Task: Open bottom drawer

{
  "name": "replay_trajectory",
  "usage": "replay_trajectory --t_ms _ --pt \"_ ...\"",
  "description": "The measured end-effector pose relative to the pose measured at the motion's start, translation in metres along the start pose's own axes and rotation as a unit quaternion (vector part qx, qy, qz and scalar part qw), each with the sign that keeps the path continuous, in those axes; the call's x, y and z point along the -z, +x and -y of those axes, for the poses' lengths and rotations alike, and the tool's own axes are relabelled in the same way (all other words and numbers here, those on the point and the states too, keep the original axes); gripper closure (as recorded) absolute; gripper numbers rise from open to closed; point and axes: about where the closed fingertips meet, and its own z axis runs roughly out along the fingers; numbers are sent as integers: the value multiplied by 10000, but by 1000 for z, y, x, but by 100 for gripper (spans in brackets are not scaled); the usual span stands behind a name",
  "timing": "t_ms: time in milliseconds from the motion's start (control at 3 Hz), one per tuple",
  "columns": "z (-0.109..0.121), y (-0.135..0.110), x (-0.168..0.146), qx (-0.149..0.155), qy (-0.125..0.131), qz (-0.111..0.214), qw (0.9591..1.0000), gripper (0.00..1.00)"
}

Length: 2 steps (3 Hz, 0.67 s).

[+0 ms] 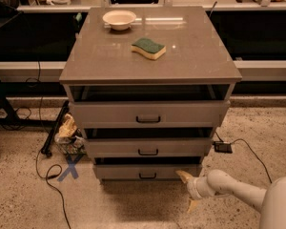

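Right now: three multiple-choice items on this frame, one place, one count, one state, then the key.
1. Where is the gripper? A high, left; B low, right, by the bottom drawer's right end; C out of view.
2. Drawers in the cabinet? A three; B two; C four.
3. The bottom drawer's handle? A gripped; B missing; C free.
Key: 1 B, it sits beside the lowest front's right corner; 2 A, three handled fronts are stacked; 3 C, the gripper is right of the handle, not on it.

White rounded arm [245,193]; end effector [188,191] btm right, yellowish fingers [183,176].
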Motion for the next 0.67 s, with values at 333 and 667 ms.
replay_trajectory --t_ms 333,667 --pt "0 0 0 0 0 0 10000 0" --pt "8 5 -11 85 -44 -51 9999 0"
